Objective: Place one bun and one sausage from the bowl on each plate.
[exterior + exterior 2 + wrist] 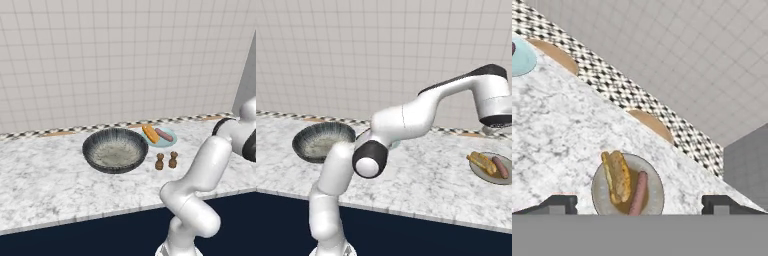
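Both plates loaded, pincer spread wide above the brownish plate.
At lower centre of the hand view, that plate holds a bun and sausage. In the left base view, the bowl sits mid-surface, the blue plate at its right rim.

The bowl has a dark grey-black ribbed rim and a speckled pale grey inside. Just right of it, the pale blue plate carries a golden-orange bun and a reddish-brown sausage. Two small brown shakers stand near it. Far to the right, the pale grey-rimmed plate is brownish inside, with a yellow-brown bun and a pinkish-brown sausage. The counter is white marble with grey veining, edged by a black-and-white checkered strip below pale grey square wall tiles.
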Robot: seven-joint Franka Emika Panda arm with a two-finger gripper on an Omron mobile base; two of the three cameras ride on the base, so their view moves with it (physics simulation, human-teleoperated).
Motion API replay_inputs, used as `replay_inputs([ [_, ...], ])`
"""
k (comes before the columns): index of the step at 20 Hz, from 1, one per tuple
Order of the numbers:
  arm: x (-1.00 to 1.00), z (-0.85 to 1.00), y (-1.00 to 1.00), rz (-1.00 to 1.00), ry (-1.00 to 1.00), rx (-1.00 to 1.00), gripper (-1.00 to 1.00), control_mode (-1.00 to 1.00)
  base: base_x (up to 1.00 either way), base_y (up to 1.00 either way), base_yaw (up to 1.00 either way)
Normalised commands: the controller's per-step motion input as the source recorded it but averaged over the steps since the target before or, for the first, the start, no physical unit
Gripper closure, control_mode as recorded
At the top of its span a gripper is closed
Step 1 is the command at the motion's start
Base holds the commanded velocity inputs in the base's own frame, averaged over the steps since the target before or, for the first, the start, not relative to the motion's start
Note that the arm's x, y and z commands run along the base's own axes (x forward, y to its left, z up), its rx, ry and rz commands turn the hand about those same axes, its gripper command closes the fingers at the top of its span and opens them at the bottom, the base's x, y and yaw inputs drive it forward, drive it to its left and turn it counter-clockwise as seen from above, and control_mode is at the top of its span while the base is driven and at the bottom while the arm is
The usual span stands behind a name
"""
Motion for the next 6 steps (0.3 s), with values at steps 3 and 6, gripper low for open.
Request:
replay_inputs([
  [3,-0.06,-0.12,1.00,0.00,-0.35,-0.35,-1.00,-1.00,0.00,0.00,0.00],
  [6,0.25,-0.12,1.00,-0.03,-0.22,-0.29,-1.00,-1.00,0.00,0.00,0.00],
])
